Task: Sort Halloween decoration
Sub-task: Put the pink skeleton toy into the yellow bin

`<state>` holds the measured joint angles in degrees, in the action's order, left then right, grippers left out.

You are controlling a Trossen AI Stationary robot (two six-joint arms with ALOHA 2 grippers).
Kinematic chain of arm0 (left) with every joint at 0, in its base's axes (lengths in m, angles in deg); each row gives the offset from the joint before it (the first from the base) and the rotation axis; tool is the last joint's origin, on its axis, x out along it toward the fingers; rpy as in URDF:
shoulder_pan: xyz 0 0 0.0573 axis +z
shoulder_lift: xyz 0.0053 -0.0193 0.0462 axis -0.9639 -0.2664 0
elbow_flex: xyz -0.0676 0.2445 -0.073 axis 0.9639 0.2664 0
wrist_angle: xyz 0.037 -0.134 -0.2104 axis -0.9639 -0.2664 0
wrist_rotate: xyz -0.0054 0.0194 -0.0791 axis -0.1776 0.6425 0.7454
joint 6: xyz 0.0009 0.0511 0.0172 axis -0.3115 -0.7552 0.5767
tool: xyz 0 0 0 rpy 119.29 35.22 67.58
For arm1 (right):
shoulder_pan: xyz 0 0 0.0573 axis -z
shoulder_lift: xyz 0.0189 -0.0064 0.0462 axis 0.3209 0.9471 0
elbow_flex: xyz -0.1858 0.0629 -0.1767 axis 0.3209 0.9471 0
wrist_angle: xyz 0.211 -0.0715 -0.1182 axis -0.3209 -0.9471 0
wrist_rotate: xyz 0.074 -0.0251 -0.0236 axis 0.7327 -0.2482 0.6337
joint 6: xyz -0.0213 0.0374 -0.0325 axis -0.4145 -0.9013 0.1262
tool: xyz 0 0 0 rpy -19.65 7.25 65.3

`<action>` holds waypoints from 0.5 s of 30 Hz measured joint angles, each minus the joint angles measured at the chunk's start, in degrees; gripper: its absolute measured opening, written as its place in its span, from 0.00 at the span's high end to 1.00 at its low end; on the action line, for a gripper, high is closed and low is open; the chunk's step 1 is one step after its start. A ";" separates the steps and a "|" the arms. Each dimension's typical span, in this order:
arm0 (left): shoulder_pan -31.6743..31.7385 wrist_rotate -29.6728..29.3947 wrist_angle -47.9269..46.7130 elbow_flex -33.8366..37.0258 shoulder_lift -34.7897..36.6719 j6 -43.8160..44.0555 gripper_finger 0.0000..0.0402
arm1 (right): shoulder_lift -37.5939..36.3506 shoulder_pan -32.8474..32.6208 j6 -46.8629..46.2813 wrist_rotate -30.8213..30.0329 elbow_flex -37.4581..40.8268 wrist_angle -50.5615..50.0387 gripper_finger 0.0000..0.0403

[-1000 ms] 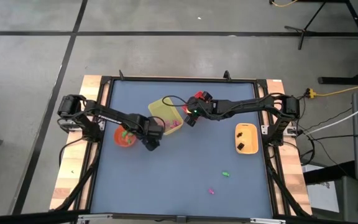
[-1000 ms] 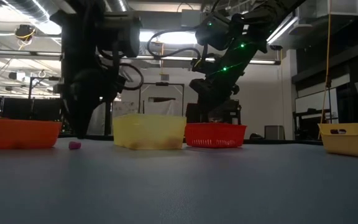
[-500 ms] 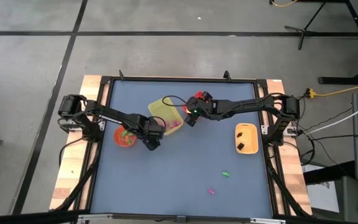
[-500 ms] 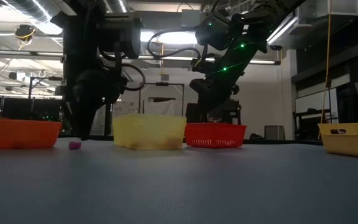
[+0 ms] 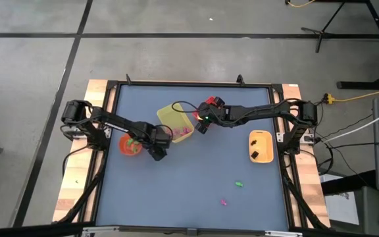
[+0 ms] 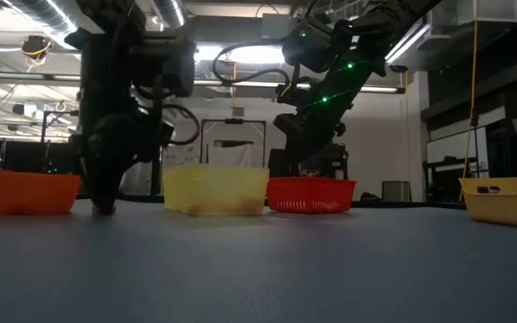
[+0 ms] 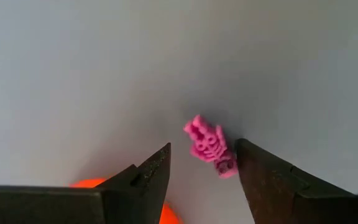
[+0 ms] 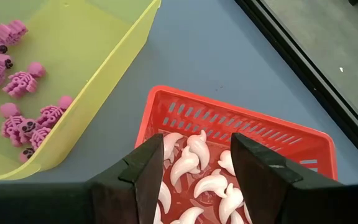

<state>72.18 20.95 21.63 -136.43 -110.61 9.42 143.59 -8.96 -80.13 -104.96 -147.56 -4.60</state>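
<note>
Left gripper (image 7: 201, 165) straddles a pink skeleton trinket (image 7: 209, 147) on the table.
Its fingers stand apart, ungripped; the right gripper (image 8: 194, 163), also apart, hangs over the red basket (image 8: 241, 121).

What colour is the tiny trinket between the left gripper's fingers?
The trinket is pink, clearest in the left wrist view.

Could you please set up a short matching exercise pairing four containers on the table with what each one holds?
Containers:
1. yellow bin
2. red basket
3. orange bowl
4. tan tray

Contents:
A. white pieces
B. black pieces
C. pink skeletons
D. green pieces

Pairs: 1-C, 2-A, 3-D, 4-B
</note>
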 joint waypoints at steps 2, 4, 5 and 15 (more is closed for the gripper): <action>0.00 0.04 0.59 0.68 0.06 0.11 0.58 | 0.00 0.00 0.01 0.01 0.00 0.00 0.54; -0.02 0.08 0.67 0.97 0.13 0.02 0.58 | 0.00 0.00 -0.01 0.01 0.00 0.00 0.54; -0.04 0.08 0.72 1.07 0.14 -0.02 0.58 | 0.00 0.00 0.01 0.01 0.00 -0.02 0.54; -0.02 0.07 1.27 1.21 0.15 -0.09 0.59 | 0.00 0.00 -0.01 0.01 0.00 -0.02 0.54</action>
<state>72.16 21.01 22.90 -135.22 -110.46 9.33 143.59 -8.96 -80.14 -104.95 -147.56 -4.62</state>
